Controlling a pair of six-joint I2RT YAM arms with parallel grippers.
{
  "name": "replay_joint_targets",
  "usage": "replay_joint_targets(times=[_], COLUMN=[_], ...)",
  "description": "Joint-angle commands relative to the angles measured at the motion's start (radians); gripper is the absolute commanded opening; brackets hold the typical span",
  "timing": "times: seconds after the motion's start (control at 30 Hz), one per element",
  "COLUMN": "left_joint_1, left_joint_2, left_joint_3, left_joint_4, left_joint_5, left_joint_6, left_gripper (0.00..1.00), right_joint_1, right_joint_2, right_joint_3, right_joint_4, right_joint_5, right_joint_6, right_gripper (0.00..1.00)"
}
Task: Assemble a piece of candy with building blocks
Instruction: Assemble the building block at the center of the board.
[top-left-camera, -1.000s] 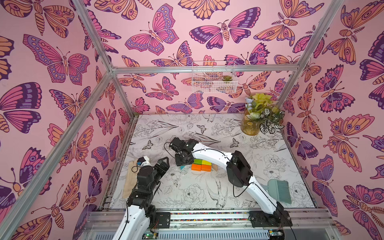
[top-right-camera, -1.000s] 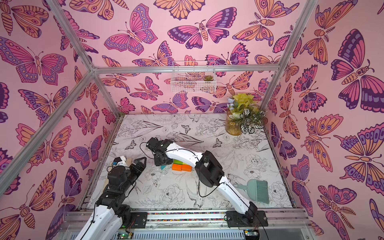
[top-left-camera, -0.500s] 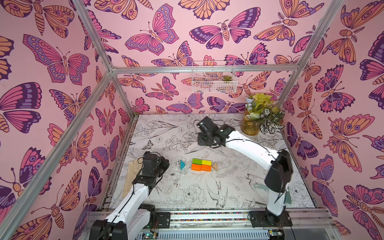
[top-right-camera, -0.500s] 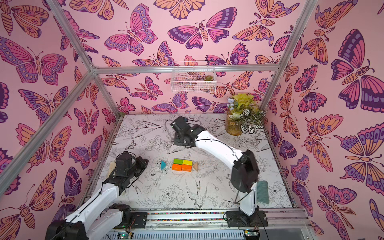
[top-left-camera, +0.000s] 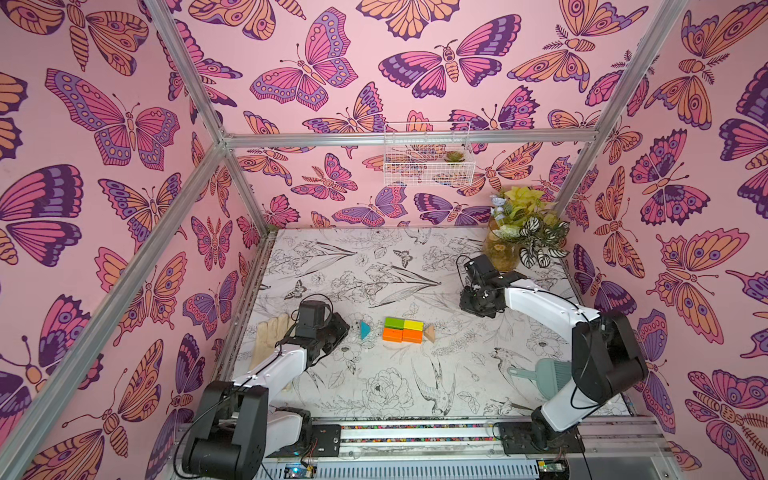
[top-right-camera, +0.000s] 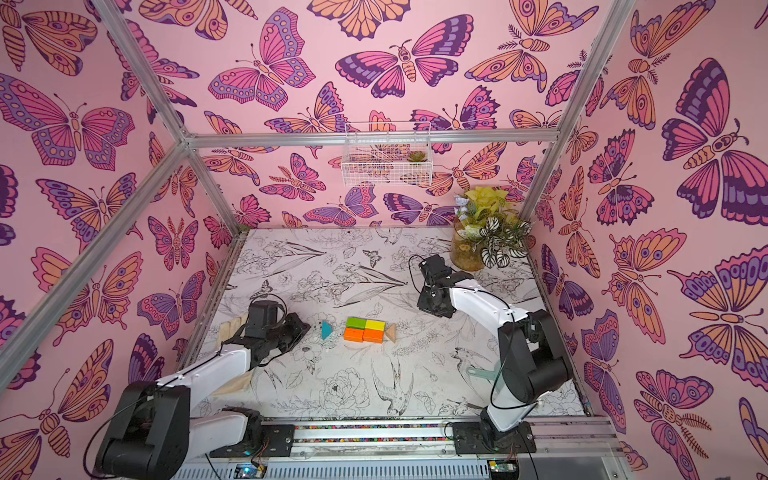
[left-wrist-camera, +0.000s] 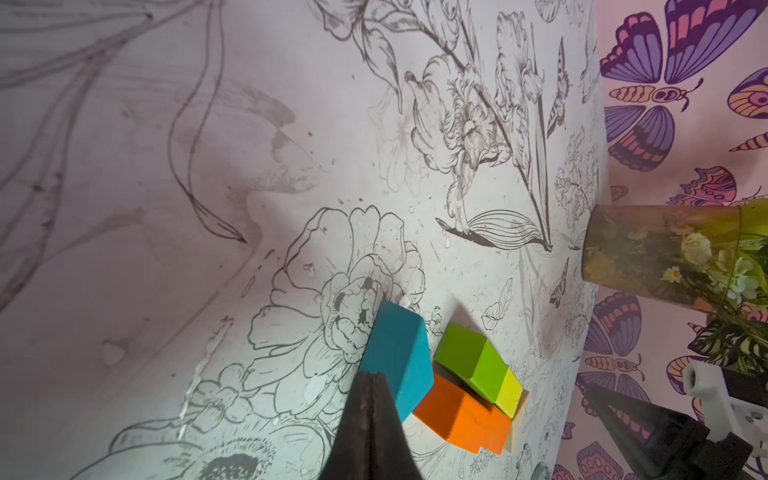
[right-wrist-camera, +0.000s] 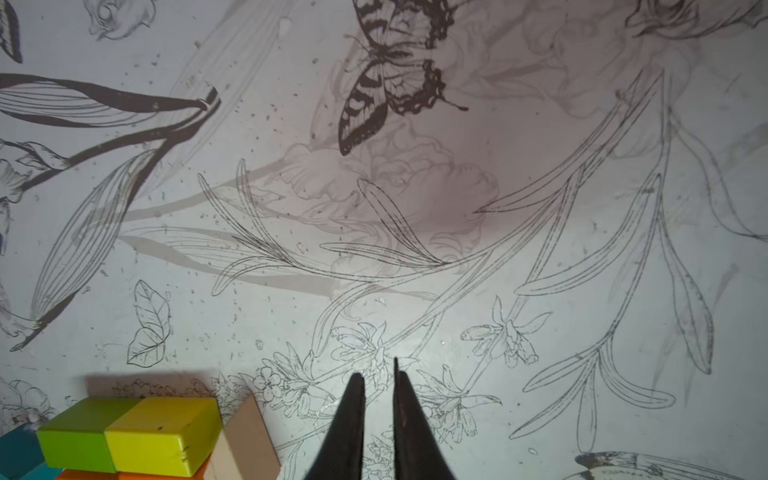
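Inspecting the piece of candy (top-left-camera: 402, 328) finds its body lying flat on the printed table mat (top-left-camera: 374, 270) as a rectangle of four building blocks. The green block (top-left-camera: 393, 323) and yellow block (top-left-camera: 413, 325) form the row nearer the back wall. One orange block (top-left-camera: 392, 334) sits in front of the green, and the second orange block (top-left-camera: 412, 336) in front of the yellow. All four touch.

The tan wedge (top-left-camera: 430, 333) rests against the rectangle's end on the right arm's side. The teal wedge (top-left-camera: 364, 329) lies off the opposite end, with a visible gap between it and the rectangle.

The left gripper (left-wrist-camera: 374, 376) is just past the teal wedge, on the side away from the rectangle. Its fingers are pressed fully together and hold nothing. Contact with the wedge cannot be confirmed.

The right gripper (right-wrist-camera: 377, 374) is well apart from the rectangle, toward the back wall on the tan wedge's side. Its fingers are nearly closed, with a narrow slit between them and nothing in it.

- A tan work glove (top-left-camera: 270, 336) lies beyond the left gripper, farther from the rectangle.
- A vase of flowers (top-left-camera: 505, 249) stands beyond the right gripper, in the far corner.
- A teal hand brush (top-left-camera: 540, 372) lies toward the front on the tan wedge's side, partly hidden by the right arm.
- A wire basket (top-left-camera: 428, 166) hangs on the back wall above.
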Motion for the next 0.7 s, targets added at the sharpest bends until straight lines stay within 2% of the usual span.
replay_joint_targets(times=[0.0,0.23,0.67], left_joint_1=[-0.023,-0.071,-0.090], left_joint_2=[0.010,0.131,0.206], left_joint_3=[0.026,0.051,0.107], left_joint_4=[-0.003,-0.003,0.021], left_joint_5=[0.019,0.012,0.010], left_joint_6=[0.018,0.007,0.015], left_gripper=[0.00,0.00,0.00], right_joint_1=[-0.014,-0.018,-0.020], right_joint_2=[0.004,0.000,-0.013], right_joint_3=[-0.003,-0.011,-0.031], right_joint_4=[0.034,0.040,0.054], right_joint_5=[-0.040,-0.047,-0.054], right_joint_6=[0.003,-0.002,0.002], right_gripper=[0.17,0.17,0.17])
